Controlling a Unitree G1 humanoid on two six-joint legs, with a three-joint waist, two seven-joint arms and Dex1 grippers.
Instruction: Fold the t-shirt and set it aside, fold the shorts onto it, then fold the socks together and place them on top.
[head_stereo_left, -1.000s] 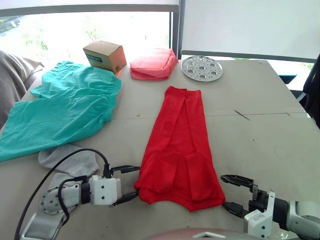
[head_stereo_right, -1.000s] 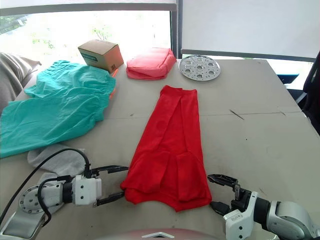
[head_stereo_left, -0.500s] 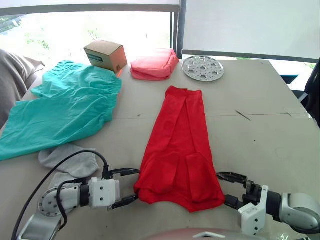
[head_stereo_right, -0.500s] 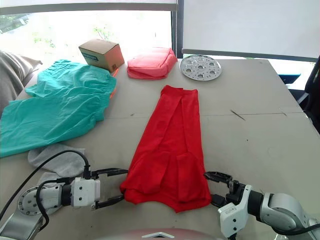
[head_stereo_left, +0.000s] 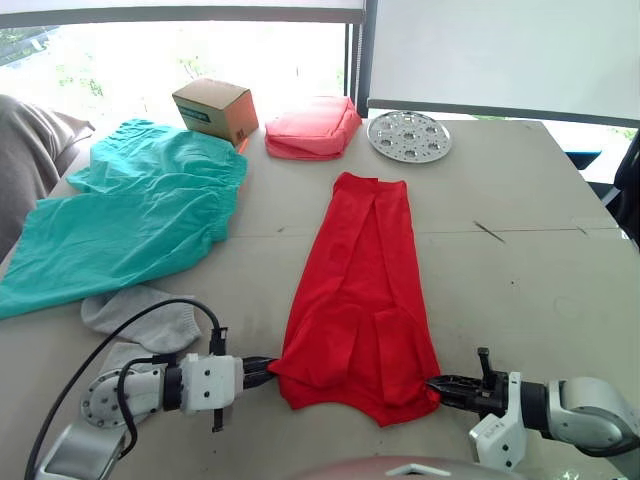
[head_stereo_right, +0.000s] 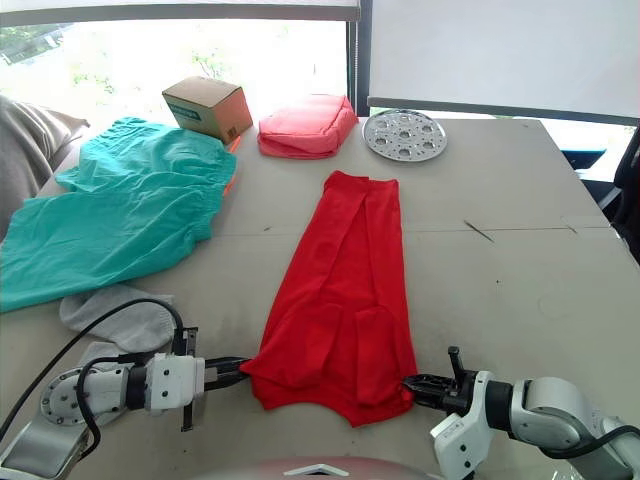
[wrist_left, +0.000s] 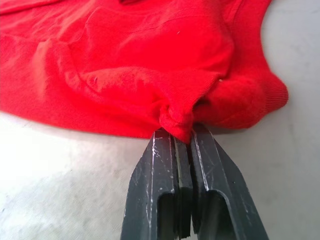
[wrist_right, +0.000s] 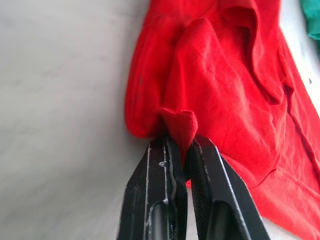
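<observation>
Pincers, left pincer (head_stereo_left: 262, 367) and right pincer (head_stereo_left: 436, 383), are clamping the t-shirt's (head_stereo_left: 358, 290) near corners on the worktop (head_stereo_left: 520, 270); lifting evenly toward its hem should be keeping the fold square.

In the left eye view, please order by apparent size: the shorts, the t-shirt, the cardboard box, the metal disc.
1. the shorts, largest
2. the t-shirt, smaller, though it lies nearer the camera
3. and 4. the cardboard box and the metal disc look alike; I cannot rank them.
</observation>
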